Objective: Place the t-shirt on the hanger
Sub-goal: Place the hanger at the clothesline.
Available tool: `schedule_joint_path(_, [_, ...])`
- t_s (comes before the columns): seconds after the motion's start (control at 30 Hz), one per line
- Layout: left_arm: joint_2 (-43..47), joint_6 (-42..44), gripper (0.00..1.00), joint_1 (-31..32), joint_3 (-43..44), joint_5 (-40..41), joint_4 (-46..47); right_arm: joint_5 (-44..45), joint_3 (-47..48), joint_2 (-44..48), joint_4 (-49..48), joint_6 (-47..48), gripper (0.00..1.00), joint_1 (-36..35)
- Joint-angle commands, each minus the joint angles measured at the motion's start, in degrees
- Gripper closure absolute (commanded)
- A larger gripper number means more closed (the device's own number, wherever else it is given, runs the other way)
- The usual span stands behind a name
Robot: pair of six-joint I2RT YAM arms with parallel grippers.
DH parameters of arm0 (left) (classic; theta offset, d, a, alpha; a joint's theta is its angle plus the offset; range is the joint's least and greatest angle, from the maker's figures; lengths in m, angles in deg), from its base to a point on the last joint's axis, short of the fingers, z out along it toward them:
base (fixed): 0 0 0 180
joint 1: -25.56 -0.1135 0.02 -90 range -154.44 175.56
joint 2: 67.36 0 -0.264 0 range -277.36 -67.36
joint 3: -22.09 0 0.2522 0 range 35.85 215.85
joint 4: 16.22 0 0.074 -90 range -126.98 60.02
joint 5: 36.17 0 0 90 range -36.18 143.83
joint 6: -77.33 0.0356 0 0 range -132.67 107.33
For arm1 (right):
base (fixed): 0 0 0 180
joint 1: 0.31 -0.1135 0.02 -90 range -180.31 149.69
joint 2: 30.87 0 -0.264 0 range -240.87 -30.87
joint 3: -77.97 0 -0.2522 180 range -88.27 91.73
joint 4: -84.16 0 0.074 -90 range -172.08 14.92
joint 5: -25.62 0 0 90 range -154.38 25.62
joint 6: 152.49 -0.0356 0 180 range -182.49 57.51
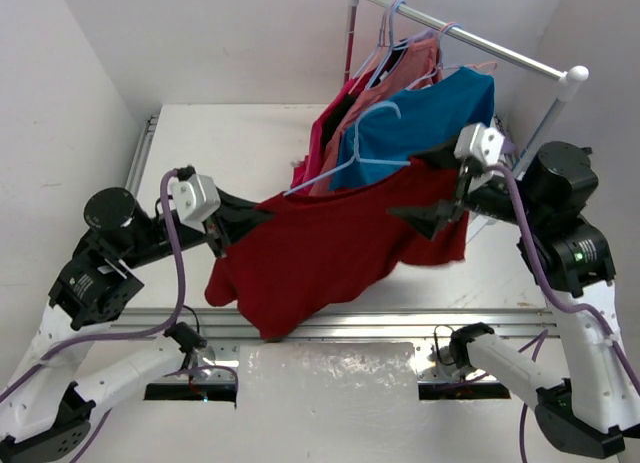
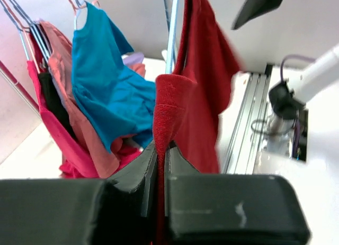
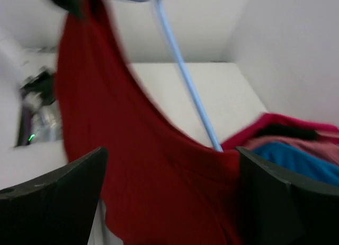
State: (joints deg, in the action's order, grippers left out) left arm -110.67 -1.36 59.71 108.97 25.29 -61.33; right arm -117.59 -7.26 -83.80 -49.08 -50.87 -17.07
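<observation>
The dark red t-shirt (image 1: 330, 238) hangs stretched in the air between my two grippers, its lower part drooping toward the table's near edge. The pale blue hanger (image 1: 352, 163) lies along the shirt's upper edge with its hook up; one arm enters the shirt in the right wrist view (image 3: 183, 75). My left gripper (image 1: 262, 215) is shut on a folded edge of the t-shirt (image 2: 168, 105), seen pinched between the jaws (image 2: 159, 155). My right gripper (image 1: 438, 188) is wide open around the shirt's right side (image 3: 153, 171), jaws apart (image 3: 170, 155).
A white clothes rack (image 1: 470, 41) stands at the back right with a blue shirt (image 1: 420, 123), a salmon shirt (image 1: 405, 68) and a magenta shirt (image 1: 325, 133) on hangers. A metal rail (image 1: 330, 328) runs along the table's near edge.
</observation>
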Motion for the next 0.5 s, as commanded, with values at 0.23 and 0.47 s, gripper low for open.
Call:
schedule_joint_path(0.23, [-10.38,-20.0,1.0,-0.23,11.15,-1.79,20.54,61.97,30.72,1.26,11.44,-23.4,0.01,-0.21])
schedule_joint_path(0.47, [-24.16,-24.59,1.0,8.78,20.98,9.58,20.11,69.38,37.29,0.9,14.11,-19.35,0.01,-2.93])
